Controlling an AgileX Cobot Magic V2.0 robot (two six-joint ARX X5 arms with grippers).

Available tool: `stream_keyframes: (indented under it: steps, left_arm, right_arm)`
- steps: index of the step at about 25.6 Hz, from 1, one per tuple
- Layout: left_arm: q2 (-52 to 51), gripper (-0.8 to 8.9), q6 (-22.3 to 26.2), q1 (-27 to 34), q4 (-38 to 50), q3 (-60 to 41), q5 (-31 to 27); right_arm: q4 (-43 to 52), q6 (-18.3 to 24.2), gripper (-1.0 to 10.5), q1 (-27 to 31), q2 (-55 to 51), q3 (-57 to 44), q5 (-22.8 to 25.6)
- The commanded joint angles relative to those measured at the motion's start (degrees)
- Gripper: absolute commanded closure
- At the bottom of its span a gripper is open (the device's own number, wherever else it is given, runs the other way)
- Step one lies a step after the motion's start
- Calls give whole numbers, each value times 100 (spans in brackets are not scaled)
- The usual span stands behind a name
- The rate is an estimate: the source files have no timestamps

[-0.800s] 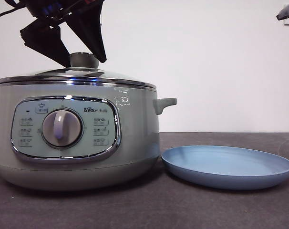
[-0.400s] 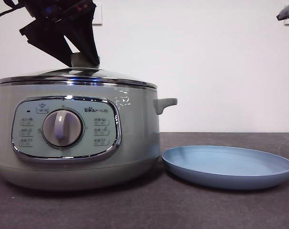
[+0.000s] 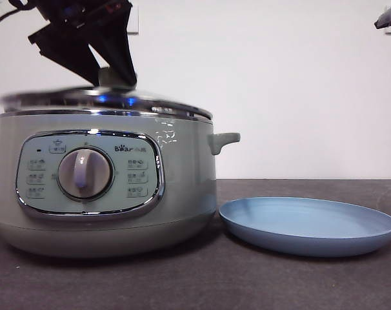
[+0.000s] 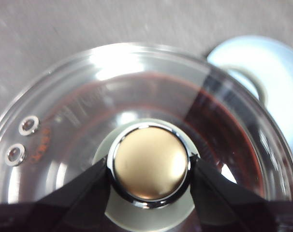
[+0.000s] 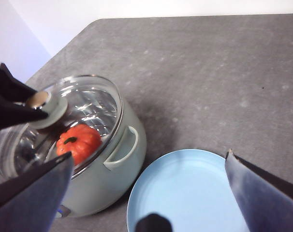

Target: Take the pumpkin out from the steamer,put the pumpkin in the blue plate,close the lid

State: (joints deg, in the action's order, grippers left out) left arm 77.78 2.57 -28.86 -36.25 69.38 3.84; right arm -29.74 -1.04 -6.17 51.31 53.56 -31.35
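Note:
The sage-green steamer [image 3: 105,187] stands at the left of the table. My left gripper [image 3: 115,77] is shut on the knob [image 4: 150,169] of the glass lid [image 3: 105,100], which looks blurred and sits slightly raised above the steamer's rim. Through the glass, in the right wrist view, the orange-red pumpkin [image 5: 79,141] lies inside the pot. To the steamer's right rests the blue plate [image 3: 308,226], with nothing on it. My right gripper [image 5: 149,157] hangs open high over the plate [image 5: 185,193], holding nothing.
Dark grey table [image 3: 195,284] runs to a white wall behind. The steamer's side handle [image 3: 222,141] sticks out toward the plate. The right arm shows only as a black tip [image 3: 389,14] at the top right corner.
The left jaws closed in onto the lid's knob. The lid now looks blurred and slightly lifted off the steamer's rim. Plate and right arm are unchanged.

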Motion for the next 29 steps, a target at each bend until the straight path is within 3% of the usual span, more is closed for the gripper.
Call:
stream_keyframes:
  steps: [1,8,16,18,21,25,29]
  left_arm:
    - [-463,822,70,0,365,52,-240]
    - [-1266,821,70,2,363,52,-632]
    - [-2411,821,68,0,306,52,-1150]
    - [-2662,821,68,0,273,52,-1325]
    - [-2988,821,70,0,138,52,-1711]
    - [-3412,822,195,0,-251,52,-2483]
    - [-3611,822,201,0,-444,55,-2658]
  right_arm:
    - [63,-31,381,-184,11,15,-17]
    - [186,76,370,-791,249,20,20]
    - [262,50,268,-1735,1182,251,48]
    - [254,50,239,-1980,1486,459,238]
    - [70,103,213,-2441,2006,966,669]
    - [-852,531,220,-3152,3163,2479,1150]
    - [-1836,824,223,-3705,4422,4015,1709]
